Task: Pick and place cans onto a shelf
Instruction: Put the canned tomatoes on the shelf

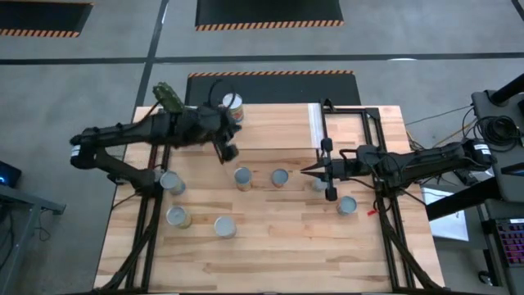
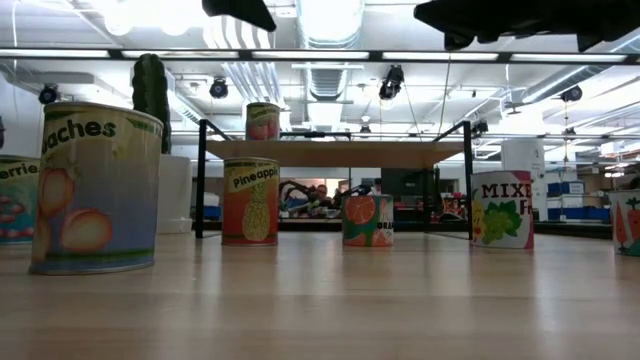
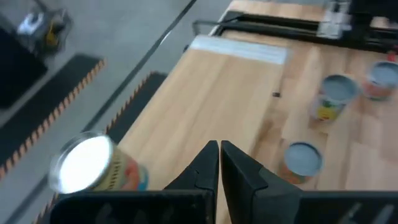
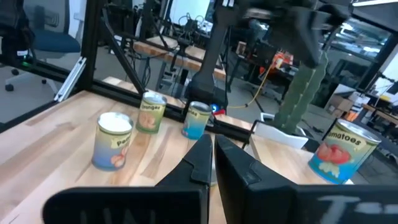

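Note:
The shelf is a light wooden board on a black wire frame with a white strip at its right end. One can stands upright on the board's far edge; it also shows in the left wrist view and the low view. Several more cans stand upright on the table, among them three. My left gripper is shut and empty over the shelf's near edge. My right gripper is shut and empty above the table, right of the middle cans.
A white pot with a green cactus stands at the shelf's far left corner. Three cans stand on the table's near left. One can is partly hidden under my right gripper. Black frame rails run along both table sides.

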